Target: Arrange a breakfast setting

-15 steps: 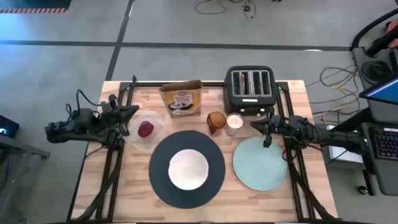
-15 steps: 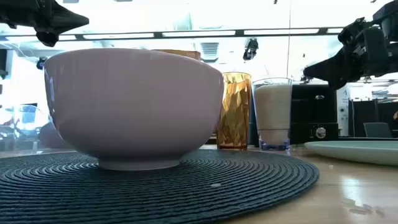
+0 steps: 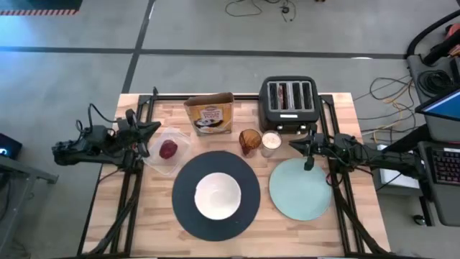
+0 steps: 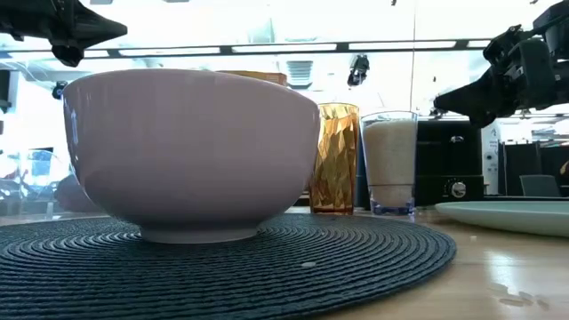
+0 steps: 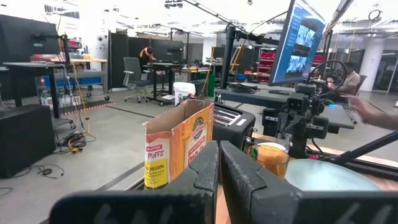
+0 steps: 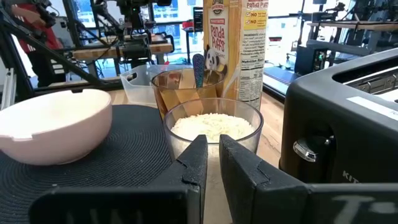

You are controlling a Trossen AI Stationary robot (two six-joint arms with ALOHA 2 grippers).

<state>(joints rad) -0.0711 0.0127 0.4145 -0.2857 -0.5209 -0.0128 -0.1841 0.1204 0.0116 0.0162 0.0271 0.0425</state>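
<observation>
Light: I see bright overhead strips | Glare: blown-out background behind white bowl (image 4: 191, 151) | Shadows: soft on bench (image 3: 144, 216)

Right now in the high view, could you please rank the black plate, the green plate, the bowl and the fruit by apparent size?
1. black plate
2. green plate
3. bowl
4. fruit

All differ clearly seen from overhead, so none is in doubt.

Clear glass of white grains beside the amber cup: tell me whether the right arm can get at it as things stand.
Probably yes. The right gripper, fingers shut, hangs just beside the clear glass of white grains, nothing between them. The black four-slot toaster stands close behind, so room is tight there.
</observation>
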